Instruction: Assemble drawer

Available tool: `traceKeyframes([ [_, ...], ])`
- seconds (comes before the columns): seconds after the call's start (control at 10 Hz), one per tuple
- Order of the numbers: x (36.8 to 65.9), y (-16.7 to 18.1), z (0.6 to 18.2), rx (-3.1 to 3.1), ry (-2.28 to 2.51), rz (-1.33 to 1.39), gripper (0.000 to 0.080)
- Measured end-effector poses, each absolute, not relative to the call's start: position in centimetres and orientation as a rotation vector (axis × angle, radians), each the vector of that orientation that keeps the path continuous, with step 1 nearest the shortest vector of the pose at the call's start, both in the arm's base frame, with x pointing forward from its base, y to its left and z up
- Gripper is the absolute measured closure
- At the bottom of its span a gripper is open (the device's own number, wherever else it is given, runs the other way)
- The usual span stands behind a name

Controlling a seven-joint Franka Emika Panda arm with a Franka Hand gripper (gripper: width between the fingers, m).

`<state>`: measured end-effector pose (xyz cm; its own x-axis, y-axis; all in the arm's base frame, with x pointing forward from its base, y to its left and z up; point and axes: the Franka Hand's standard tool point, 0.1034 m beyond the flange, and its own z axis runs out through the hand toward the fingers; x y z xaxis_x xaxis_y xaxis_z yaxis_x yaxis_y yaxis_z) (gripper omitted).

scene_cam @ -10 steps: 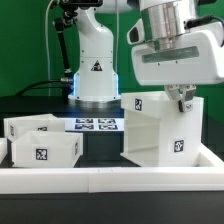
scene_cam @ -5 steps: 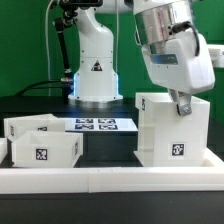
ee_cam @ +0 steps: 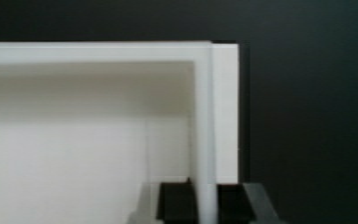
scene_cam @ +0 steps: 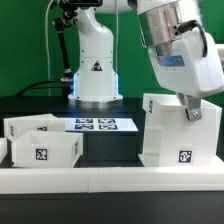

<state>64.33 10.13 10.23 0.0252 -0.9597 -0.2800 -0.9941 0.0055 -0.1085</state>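
Observation:
The large white drawer casing [scene_cam: 180, 130] stands at the exterior view's right, tilted, with a black-and-white tag low on its front. My gripper [scene_cam: 193, 108] is shut on the casing's upper wall; in the wrist view the thin white wall [ee_cam: 217, 120] runs between my two dark fingertips [ee_cam: 179, 205]. Two small white open-topped trays sit at the exterior view's left: a front one [scene_cam: 42, 148] with a tag on its face and one behind it [scene_cam: 30, 124].
The marker board [scene_cam: 103, 125] lies flat in front of the robot base [scene_cam: 97, 70]. A long low white border rail [scene_cam: 110, 177] runs along the front of the table. The table top is black.
My gripper and the casing have moved toward the exterior view's right and a little down. The casing has turned, so its tagged face sits lower and further right. The trays have not moved.

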Motion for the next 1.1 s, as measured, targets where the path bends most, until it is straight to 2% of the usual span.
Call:
traceKeyframes([
  [0.4,64.6,10.2,10.4,-2.039,2.001,0.187,0.0759],
  [0.5,64.6,10.3,10.4,-2.043,1.996,0.186,0.0571],
  [0.6,64.6,10.3,10.4,-2.055,1.983,0.184,0.0571],
  [0.7,64.6,10.1,10.7,-2.098,1.933,0.174,0.036],
  [0.8,64.5,9.9,11.0,-2.131,1.891,0.162,0.036],
  [0.9,64.5,10.0,11.3,-2.157,1.855,0.153,0.021],
  [1.0,64.3,10.0,12.0,-2.22,1.777,0.15,0.021],
  [1.1,64.0,9.9,12.9,-2.28,1.698,0.158,0.016],
])
